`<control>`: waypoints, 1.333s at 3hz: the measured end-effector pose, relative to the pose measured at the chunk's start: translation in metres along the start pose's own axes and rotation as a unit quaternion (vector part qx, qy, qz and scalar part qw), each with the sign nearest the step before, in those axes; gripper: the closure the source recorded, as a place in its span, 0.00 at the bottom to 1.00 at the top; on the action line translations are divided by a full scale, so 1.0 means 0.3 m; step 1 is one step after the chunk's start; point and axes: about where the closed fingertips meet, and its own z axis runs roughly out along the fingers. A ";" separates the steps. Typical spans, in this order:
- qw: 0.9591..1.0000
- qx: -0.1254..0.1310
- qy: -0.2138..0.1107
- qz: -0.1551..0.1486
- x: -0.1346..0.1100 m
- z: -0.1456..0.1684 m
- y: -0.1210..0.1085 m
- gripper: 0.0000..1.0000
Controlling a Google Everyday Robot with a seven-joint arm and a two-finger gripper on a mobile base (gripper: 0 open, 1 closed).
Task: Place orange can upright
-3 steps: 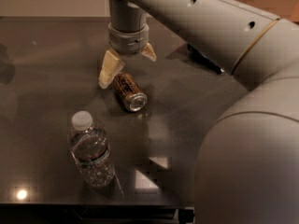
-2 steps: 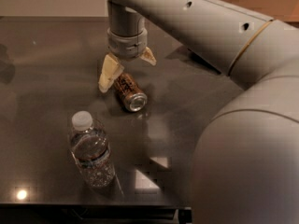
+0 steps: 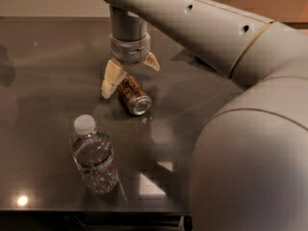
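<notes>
Beyond the water bottle, to its right, the orange can lies on its side on the bench — my gripper hangs there too, fingers spread, holding nothing. I'd straddle the can's middle before closing.

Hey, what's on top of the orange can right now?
The open gripper hangs over the far end of the orange can, which lies on its side on the table. The gripper covers that far end.

We found the orange can lying sideways on the bench, shiny silver end toward us, end effector spread wide right over its far end.
</notes>
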 end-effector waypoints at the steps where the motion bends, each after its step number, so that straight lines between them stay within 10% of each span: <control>1: 1.000 -0.004 0.002 -0.003 -0.006 0.012 0.003 0.18; 4: 1.000 -0.010 -0.011 -0.016 -0.004 -0.020 -0.003 0.87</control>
